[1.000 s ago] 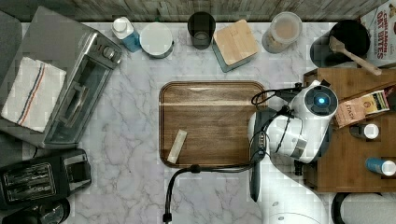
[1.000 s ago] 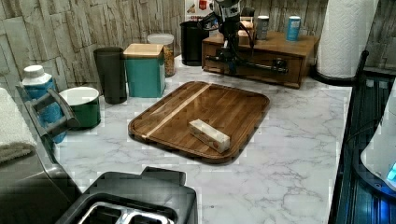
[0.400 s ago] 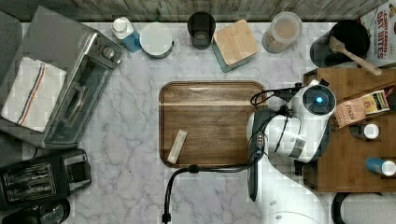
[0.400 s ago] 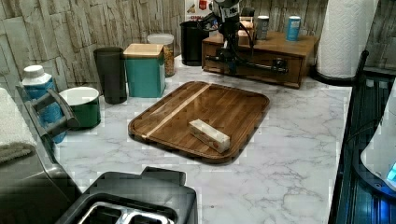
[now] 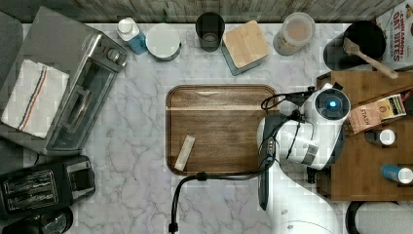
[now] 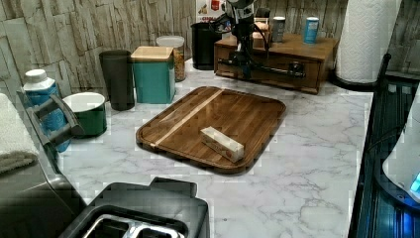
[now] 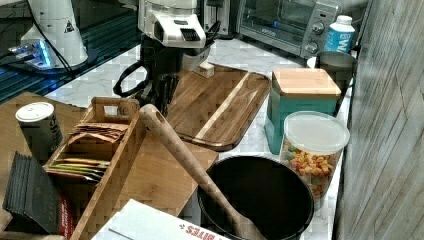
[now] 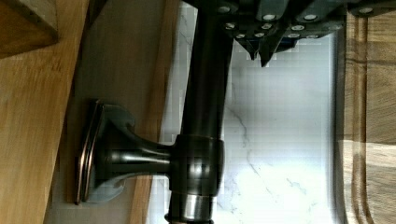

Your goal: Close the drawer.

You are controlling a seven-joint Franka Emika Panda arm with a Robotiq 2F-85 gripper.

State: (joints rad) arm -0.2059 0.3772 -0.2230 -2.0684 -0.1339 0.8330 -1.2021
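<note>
In the top view the robot arm (image 5: pixel 311 141) covers the drawer's front and handle. In the wrist view the dark handle bar (image 8: pixel 203 93) runs out of frame at both ends, and the gripper (image 8: pixel 261 49) is cut off at the frame's edge, so its fingers cannot be judged.

One tray (image 5: pixel 219 127), one toaster oven (image 5: pixel 80 97), one toaster (image 5: pixel 44 187).

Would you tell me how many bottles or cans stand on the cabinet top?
2: a white-lidded can beside the packet box and a blue can nearer the top view's bottom; others may be hidden.
</note>
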